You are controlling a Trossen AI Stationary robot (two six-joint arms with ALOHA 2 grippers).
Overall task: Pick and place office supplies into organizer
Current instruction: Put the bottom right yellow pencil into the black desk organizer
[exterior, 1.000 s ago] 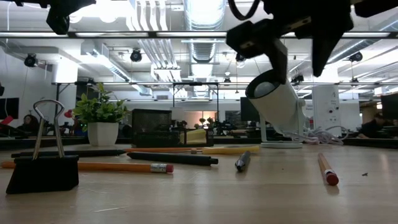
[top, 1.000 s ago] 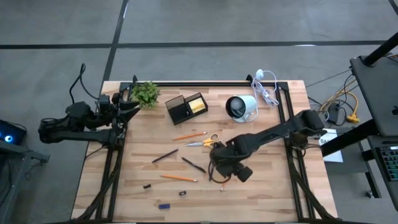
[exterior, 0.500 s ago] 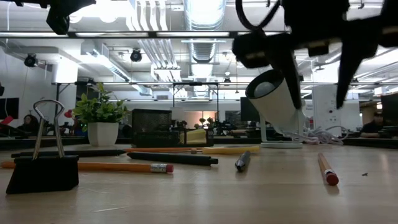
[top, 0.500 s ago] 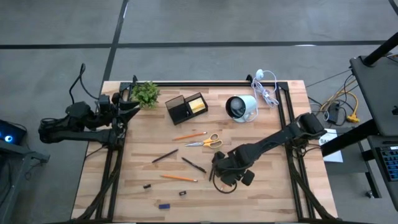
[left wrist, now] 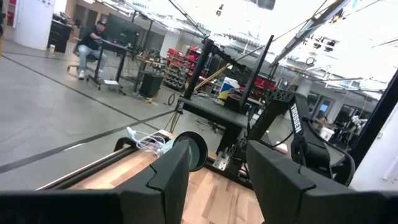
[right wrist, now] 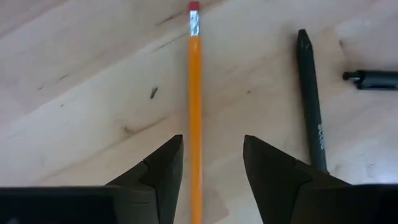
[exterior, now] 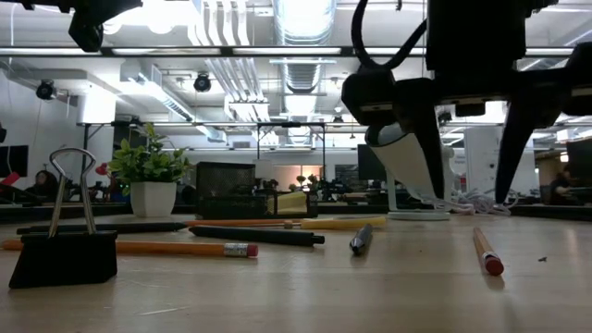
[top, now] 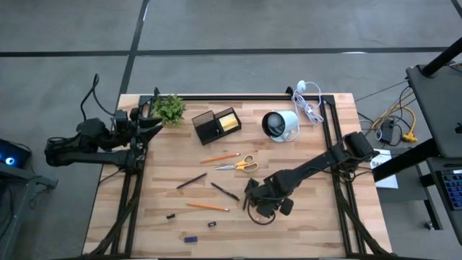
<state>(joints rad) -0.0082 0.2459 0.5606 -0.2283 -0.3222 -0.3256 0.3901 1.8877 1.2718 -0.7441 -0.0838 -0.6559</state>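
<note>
With its jaws spread, the right gripper (right wrist: 211, 168) is held over an orange pencil (right wrist: 195, 106) lying on the worktop (right wrist: 74, 93), which should be kept centred between them before closing.

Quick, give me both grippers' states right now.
Left gripper: open, empty, parked at the table's left edge.
Right gripper: open, fingers astride an orange pencil, not yet gripping it.
</note>
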